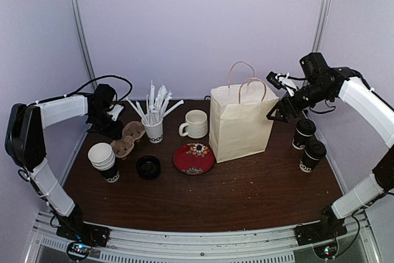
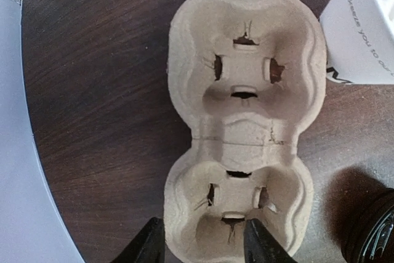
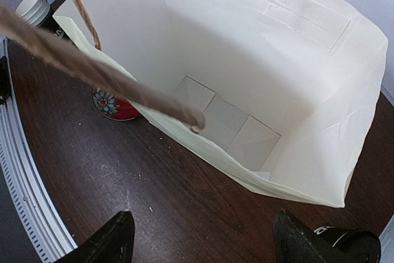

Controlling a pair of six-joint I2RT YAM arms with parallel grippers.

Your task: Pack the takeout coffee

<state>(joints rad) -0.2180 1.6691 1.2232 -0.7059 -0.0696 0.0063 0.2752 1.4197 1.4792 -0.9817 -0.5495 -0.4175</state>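
Note:
Two black lidded coffee cups (image 1: 303,133) (image 1: 313,155) stand at the right of the table, beside a cream paper bag (image 1: 240,121). My right gripper (image 1: 280,112) hovers open and empty above the table at the bag's right side. In the right wrist view the bag (image 3: 246,60) is open and empty inside, and one black cup lid (image 3: 348,244) shows by the right finger. A brown pulp two-cup carrier (image 1: 126,138) lies at the left. My left gripper (image 2: 203,247) is open, its jaws straddling the near pocket's left rim of the carrier (image 2: 243,127).
A white cup of straws (image 1: 154,129), a cream mug (image 1: 196,123), a red flowered dish (image 1: 194,158) and a loose black lid (image 1: 148,167) stand between carrier and bag, and a stack of white cups (image 1: 104,161) stands in front of the carrier. The bag's rope handle (image 3: 92,72) crosses the right wrist view.

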